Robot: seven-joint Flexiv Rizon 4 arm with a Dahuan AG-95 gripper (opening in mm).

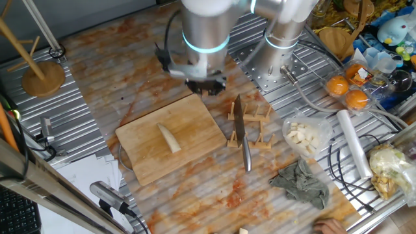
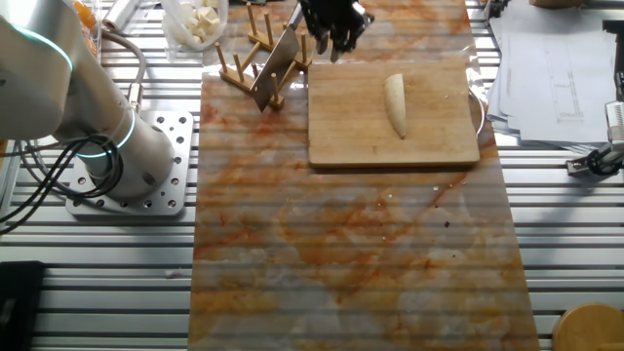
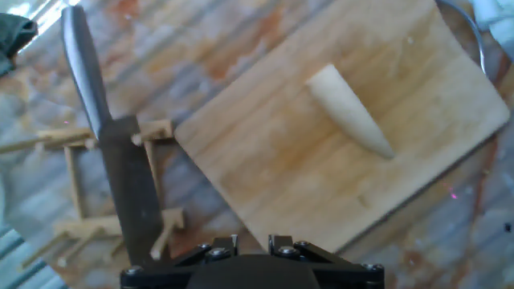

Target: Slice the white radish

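The end effector (image 1: 206, 84) hangs over the far corner of the cutting board (image 1: 195, 123), holding nothing; how wide it is, I cannot tell. The piece of white radish (image 1: 169, 138) lies on the board. The knife (image 1: 240, 130) rests in its wooden rack (image 1: 255, 127) just beside; it should grab the handle firmly and lift straight up.

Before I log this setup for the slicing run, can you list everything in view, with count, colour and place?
white radish: one, pale cream, a cut piece, lying on the board
cutting board: one, light wood, mid-table
knife: one, grey blade, resting in the rack beside the board
knife rack: one, light wood, beside the board
pale cubes: one heap, cream, in clear plastic past the rack
cloth: one, grey-green, near the cubes
oranges: three, orange, at the table edge
wooden stand: one, light wood, far corner
papers: a stack, white, beyond the board
gripper: one, black, above the board's edge, holding nothing; opening unclear
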